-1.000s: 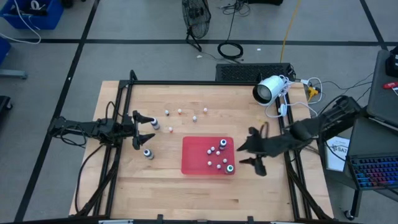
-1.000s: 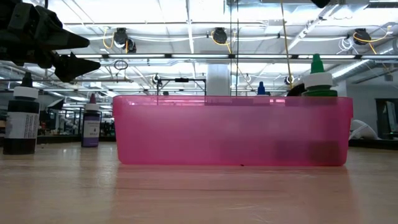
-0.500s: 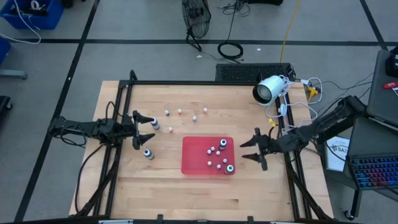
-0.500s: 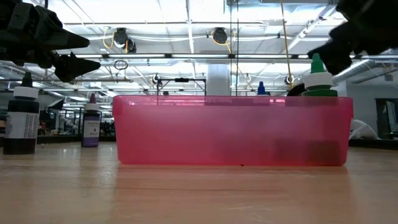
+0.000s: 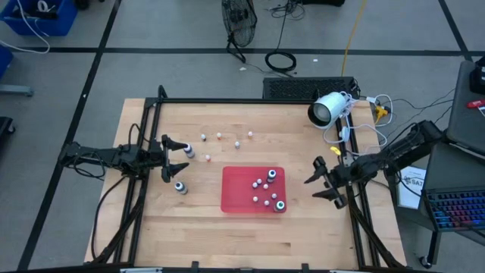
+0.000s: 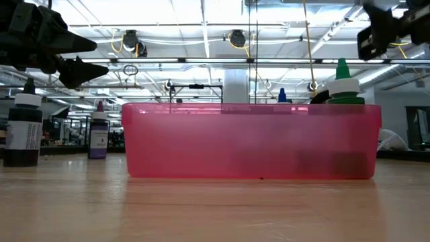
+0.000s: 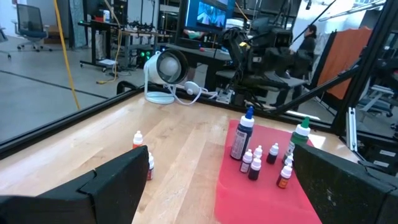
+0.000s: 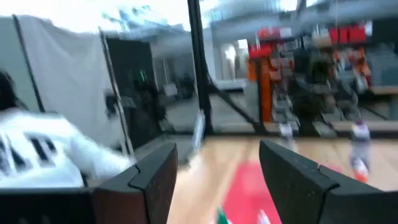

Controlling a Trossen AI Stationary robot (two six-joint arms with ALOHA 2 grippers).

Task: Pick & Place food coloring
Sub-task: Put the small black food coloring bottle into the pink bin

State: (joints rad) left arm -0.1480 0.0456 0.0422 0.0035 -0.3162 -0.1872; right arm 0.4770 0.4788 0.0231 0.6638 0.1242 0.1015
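Observation:
Several small food coloring bottles [image 5: 267, 188] stand upright in the red tray [image 5: 235, 199]; among them are a green-capped one [image 6: 345, 82] and a taller blue-capped one [image 7: 242, 133]. More food coloring bottles stand loose on the wooden table: small ones [image 5: 219, 136] toward the far side and a greyer one [image 5: 180, 187] left of the tray. My left gripper [image 5: 176, 157] hovers open at the table's left, with nothing between its fingers. My right gripper [image 5: 312, 188] is open and empty to the right of the tray, pointing roughly level at it.
A white round lamp [image 5: 327, 110] with cables sits at the table's far right corner. A black frame rail [image 5: 250, 101] runs along the far edge. Bare wood [image 5: 250, 235] lies between the tray and the near edge.
My right gripper has drawn back from above the tray's right end toward the table's right edge, sinking and tipping from pointing down to about level. It has stayed open and empty. The bottles and the tray have not moved.

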